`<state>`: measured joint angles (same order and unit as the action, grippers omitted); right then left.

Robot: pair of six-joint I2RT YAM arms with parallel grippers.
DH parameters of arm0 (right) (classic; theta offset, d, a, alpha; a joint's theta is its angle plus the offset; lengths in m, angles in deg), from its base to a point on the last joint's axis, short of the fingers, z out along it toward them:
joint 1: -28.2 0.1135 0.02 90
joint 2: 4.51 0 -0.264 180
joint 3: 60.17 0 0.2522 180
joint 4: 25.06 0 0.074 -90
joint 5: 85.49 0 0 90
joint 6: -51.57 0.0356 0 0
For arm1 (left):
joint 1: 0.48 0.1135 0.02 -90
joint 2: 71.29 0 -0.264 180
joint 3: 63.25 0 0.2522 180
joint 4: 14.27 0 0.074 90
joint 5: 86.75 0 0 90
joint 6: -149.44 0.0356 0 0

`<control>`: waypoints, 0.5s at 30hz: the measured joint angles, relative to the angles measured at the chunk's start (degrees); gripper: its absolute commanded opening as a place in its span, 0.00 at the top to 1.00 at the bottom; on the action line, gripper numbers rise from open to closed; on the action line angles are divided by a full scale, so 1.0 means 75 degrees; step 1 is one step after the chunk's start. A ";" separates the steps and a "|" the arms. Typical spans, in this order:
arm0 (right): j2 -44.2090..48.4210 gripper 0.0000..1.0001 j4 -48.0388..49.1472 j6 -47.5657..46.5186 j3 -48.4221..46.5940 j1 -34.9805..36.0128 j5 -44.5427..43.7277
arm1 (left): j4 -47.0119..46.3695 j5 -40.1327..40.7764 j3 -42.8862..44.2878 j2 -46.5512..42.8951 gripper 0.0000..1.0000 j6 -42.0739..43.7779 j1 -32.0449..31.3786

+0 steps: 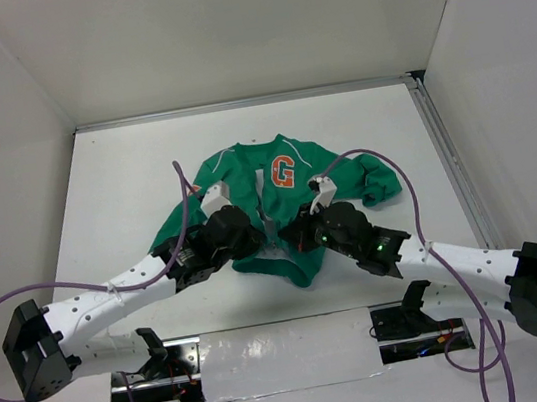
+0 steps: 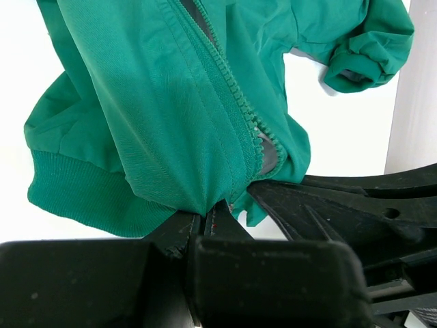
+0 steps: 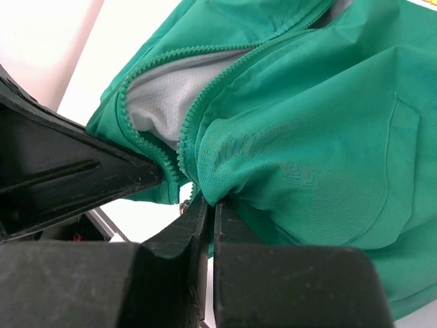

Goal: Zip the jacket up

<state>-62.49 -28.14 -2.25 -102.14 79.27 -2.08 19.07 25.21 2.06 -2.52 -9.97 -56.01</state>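
The green jacket (image 1: 281, 184) with an orange G patch (image 1: 283, 173) lies in the middle of the white table, its front unzipped. My left gripper (image 1: 244, 240) is shut on the jacket's lower hem, left of the zipper; in the left wrist view the fabric (image 2: 171, 116) bunches into the pinched fingers (image 2: 188, 229). On the right front panel, my right gripper (image 1: 299, 237) is shut on the hem; in its wrist view the cloth (image 3: 307, 123) is nipped between the fingers (image 3: 198, 215). The open zipper teeth (image 3: 188, 130) and the pale lining (image 3: 164, 92) show between the panels.
White walls enclose the table (image 1: 124, 182) on three sides, with a metal rail (image 1: 450, 164) along the right. Purple cables (image 1: 182, 189) loop above both arms. The other arm's black links (image 2: 355, 205) sit close beside each gripper.
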 measured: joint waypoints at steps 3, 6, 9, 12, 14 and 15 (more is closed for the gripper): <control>0.0003 1.00 0.0003 0.0032 0.0000 -0.0061 0.0029 | -0.0006 0.0006 0.0003 0.0055 1.00 0.0003 0.0000; 0.0012 1.00 0.0003 0.0044 0.0000 -0.0096 0.0105 | 0.0000 0.0006 0.0003 0.0076 1.00 0.0003 0.0000; 0.0023 1.00 0.0006 0.0058 0.0000 -0.0117 0.0152 | 0.0020 0.0003 0.0032 0.0105 1.00 -0.0003 0.0003; 0.0023 1.00 0.0009 0.0064 0.0000 -0.0131 0.0189 | -0.0029 -0.0041 0.0035 0.0119 1.00 0.0023 0.0015; 0.0023 1.00 0.0015 0.0082 0.0000 -0.0143 0.0207 | -0.0067 -0.0076 0.0035 0.0119 1.00 0.0029 0.0020; 0.0023 1.00 0.0020 0.0085 0.0000 -0.0154 0.0219 | -0.0070 -0.0090 0.0035 0.0119 1.00 0.0026 0.0026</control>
<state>-62.31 -27.99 -1.62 -102.14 78.11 -0.45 18.54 24.53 2.32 -1.62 -9.77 -55.81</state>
